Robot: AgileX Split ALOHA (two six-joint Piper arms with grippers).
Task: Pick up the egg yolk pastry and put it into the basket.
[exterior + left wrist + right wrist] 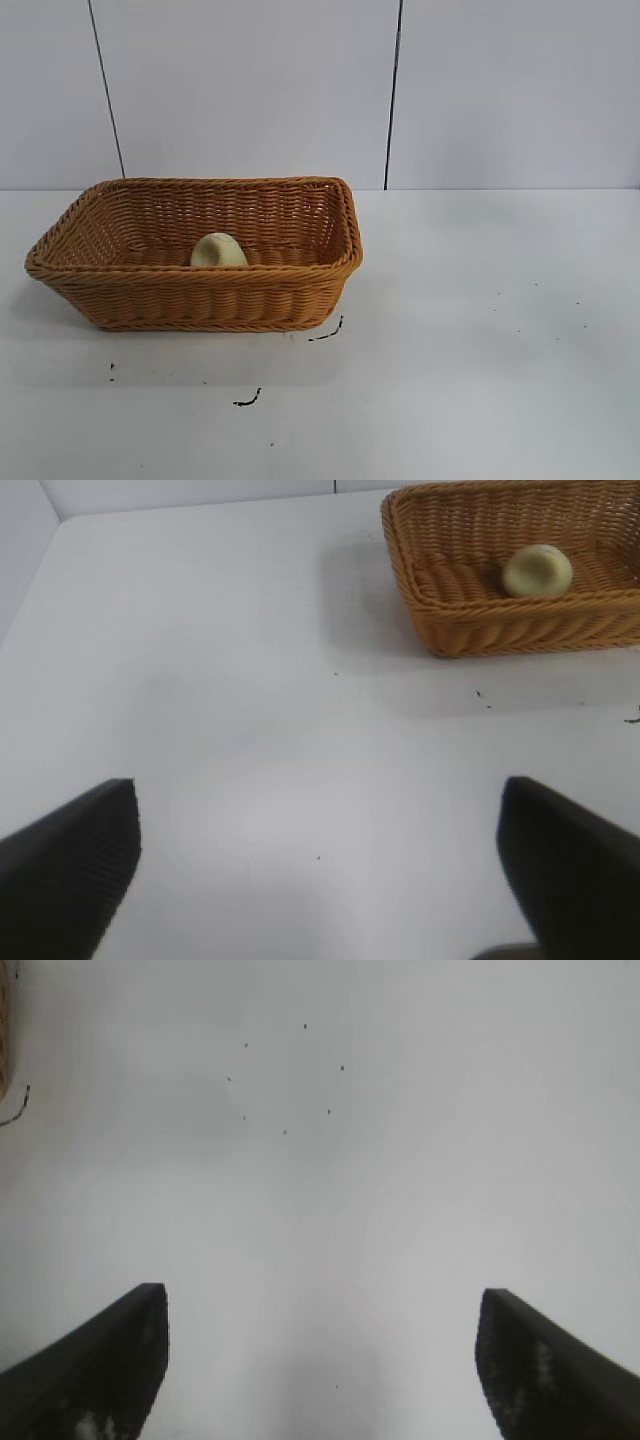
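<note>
On the white worktop (480, 330), left of centre in the exterior view, sits the basket (200, 295), its braided rim flaring outward, and the egg yolk pastry (218, 251) lies inside it on the woven floor, near the front wall. Small dark marks (250, 399) and specks dot the worktop just in front of the basket and to the right. Behind, pale wall panels (250, 90) rise from the far edge, split by thin dark seams. Neither arm shows in the exterior view. Each wrist view shows its own pincer, left pincer (320, 870) and right pincer (320, 1360), spread wide and empty above bare worktop.
</note>
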